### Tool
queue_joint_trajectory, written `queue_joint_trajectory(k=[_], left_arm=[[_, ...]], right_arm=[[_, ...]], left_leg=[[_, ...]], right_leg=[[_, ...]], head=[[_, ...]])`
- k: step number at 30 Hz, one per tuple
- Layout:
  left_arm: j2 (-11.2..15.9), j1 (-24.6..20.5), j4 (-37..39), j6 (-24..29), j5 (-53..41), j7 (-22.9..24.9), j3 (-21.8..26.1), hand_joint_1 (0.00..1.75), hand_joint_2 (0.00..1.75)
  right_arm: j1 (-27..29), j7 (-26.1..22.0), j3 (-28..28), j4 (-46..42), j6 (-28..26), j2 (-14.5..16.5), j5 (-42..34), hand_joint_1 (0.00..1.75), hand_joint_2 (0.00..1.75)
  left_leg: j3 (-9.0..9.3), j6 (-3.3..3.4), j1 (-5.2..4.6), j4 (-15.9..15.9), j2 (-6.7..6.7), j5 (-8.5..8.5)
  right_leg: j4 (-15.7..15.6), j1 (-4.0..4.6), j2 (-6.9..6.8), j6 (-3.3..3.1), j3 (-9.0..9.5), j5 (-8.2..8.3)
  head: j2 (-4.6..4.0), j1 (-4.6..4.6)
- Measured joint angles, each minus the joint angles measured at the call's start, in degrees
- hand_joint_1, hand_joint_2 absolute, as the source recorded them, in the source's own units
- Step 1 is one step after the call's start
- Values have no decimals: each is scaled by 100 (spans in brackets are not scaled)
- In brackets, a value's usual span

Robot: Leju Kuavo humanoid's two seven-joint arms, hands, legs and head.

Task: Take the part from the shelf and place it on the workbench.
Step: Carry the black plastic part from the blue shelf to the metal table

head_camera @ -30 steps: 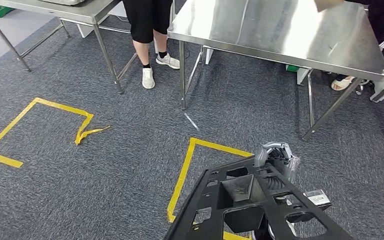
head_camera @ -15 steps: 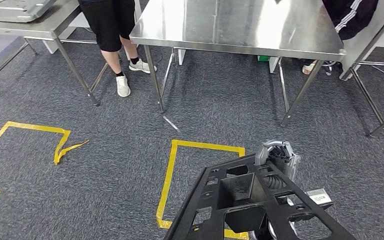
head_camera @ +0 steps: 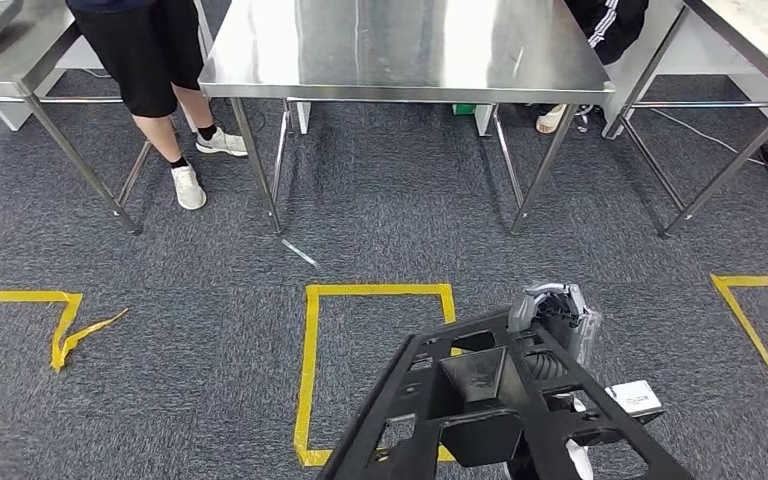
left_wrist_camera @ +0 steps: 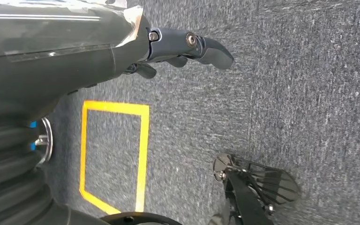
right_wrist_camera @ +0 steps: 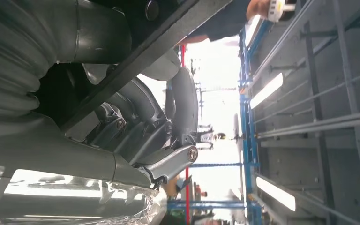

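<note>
1. Down at 6 o'clock in the head view, the part (head_camera: 505, 410), a big black plastic frame with cutouts, sits low in the shot, tilted, over the carpet (head_camera: 160, 400).
2. Right hand (head_camera: 552, 318) is at the part's far edge, around 5 o'clock; in the right wrist view the fingers (right_wrist_camera: 183, 108) curl around a black bar of the part (right_wrist_camera: 168, 37), so it's clamped on it.
3. Left hand (left_wrist_camera: 178, 47) hangs over the carpet, holding nothing, fingers (left_wrist_camera: 211, 47) stretched out and slightly apart.
4. Steel table (head_camera: 400, 50) is up at 12 o'clock, well apart from the part, with a yellow tape square (head_camera: 310, 370) on the carpet between them.
5. A person (head_camera: 150, 60) in black shorts and white shoes stands at 10 o'clock, just beside the table's corner.
</note>
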Motion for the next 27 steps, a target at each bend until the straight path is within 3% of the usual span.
queue_joint_trajectory(k=[1,2,3,5,7,8,12,18,22,25,27], left_arm=[[1,5,0,0,-1,1,0,0,175],[2,6,0,0,-1,1,1,0,175],[1,4,0,0,-1,1,1,0,175],[-5,-2,0,-2,-3,1,0,0,175],[-7,-5,0,-21,-7,-2,-1,0,175],[-3,-4,0,-40,-12,-4,-1,0,175],[4,-4,0,-83,-56,-9,-2,0,175],[2,-5,0,-68,-67,-16,-5,0,175],[7,-4,-1,-60,-66,-54,-5,0,175],[-3,-5,-1,-54,-58,-74,-5,0,175],[-16,-9,-1,-42,-55,-78,-5,0,175]], right_arm=[[7,0,0,0,-1,-1,0,175,175],[13,0,-1,0,-2,-2,0,175,175],[16,0,-1,0,-3,-3,0,175,175],[15,0,-1,0,-3,-3,0,175,175],[13,5,-1,-2,-2,-2,1,175,175],[15,10,-2,-2,-1,-1,1,175,175],[20,22,-4,-2,24,1,18,175,175],[18,30,-4,-1,44,-1,45,175,175],[14,39,-3,2,72,0,61,175,175],[-1,50,3,3,99,8,76,175,175],[-25,55,9,3,109,9,86,175,175]], left_leg=[[-4,3,-4,1,40,-2],[-4,3,-3,2,71,-5],[0,-2,-1,3,92,-9],[22,-31,-1,3,113,-24],[36,-89,-24,-1,123,-41],[38,-86,-38,-2,125,-49],[58,24,-36,-38,126,-32],[102,-139,-28,-128,127,0],[100,-179,-27,-124,127,2],[199,-99,-10,-289,130,65],[326,-50,34,-494,149,159]], right_leg=[[231,-3,-20,11,-106,-60],[259,-9,-30,41,-108,-39],[66,-18,-39,84,1,56],[-740,-35,-89,148,448,318],[-1287,-14,-124,119,750,448],[-1342,-12,-124,88,780,452],[-1368,-9,-97,52,798,479],[-1365,7,-97,-14,801,467],[-1377,-1,-97,-16,806,473],[-1431,-19,-99,23,834,506],[-1184,-8,-98,21,712,397]], head=[[0,-1],[0,0],[0,0],[0,-1],[0,-3],[0,-11],[0,-26],[0,-26],[0,-25],[0,-21],[0,-3]])
